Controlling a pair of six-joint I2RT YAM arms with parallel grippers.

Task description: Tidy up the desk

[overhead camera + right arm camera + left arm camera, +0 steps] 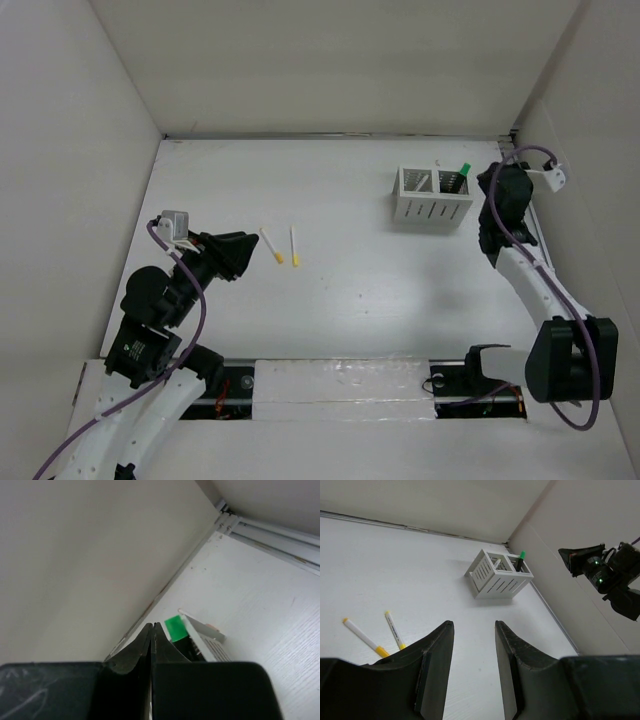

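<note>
The white desk (360,290) holds two white markers with yellow caps: one (271,245) on the left, one (295,246) beside it. They also show in the left wrist view, one (365,638) and the other (394,629). A white slotted box (431,197) holds a black marker with a green cap (463,172) in its right compartment. My left gripper (250,252) is open and empty, just left of the markers. My right gripper (487,180) is shut and empty, right of the box, beside the green cap (174,628).
White walls enclose the desk on the left, far and right sides. A metal rail (340,380) runs along the near edge between the arm bases. The box also shows in the left wrist view (498,574), with the right arm (607,572) beyond it.
</note>
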